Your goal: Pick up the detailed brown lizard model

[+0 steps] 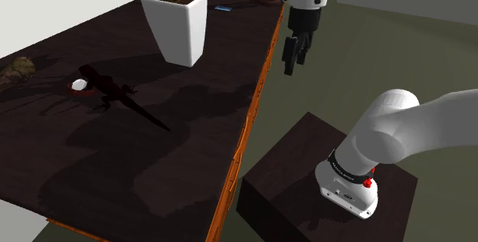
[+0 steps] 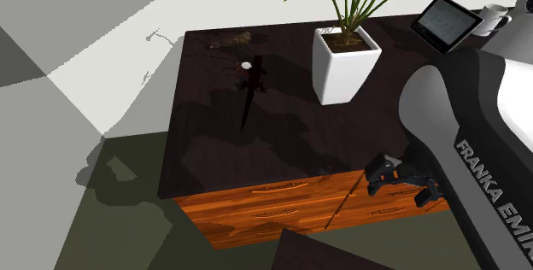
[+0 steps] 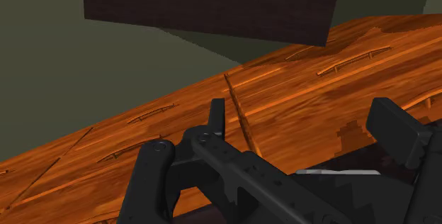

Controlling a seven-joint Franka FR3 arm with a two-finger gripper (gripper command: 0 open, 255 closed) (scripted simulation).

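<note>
The dark brown lizard model [image 1: 115,95] lies flat on the dark tabletop [image 1: 184,141], its long tail pointing toward the table's front edge. From the second exterior view the lizard [image 2: 250,85] sits near the back of the top. My gripper [image 1: 293,58] hangs beyond the table's edge, over the floor, far from the lizard. Its fingers stand apart and hold nothing [image 2: 401,183]. In the wrist view the gripper [image 3: 269,130] faces the orange wooden drawer fronts [image 3: 142,137].
A white planter [image 1: 180,26] holding a green plant stands behind the lizard. A small white object [image 1: 78,85] lies at the lizard's head, and a brown lump [image 1: 19,68] sits further off. A tablet [image 2: 444,20] and a mug [image 2: 494,16] are near the corner. The dark stand [image 1: 299,164] is below.
</note>
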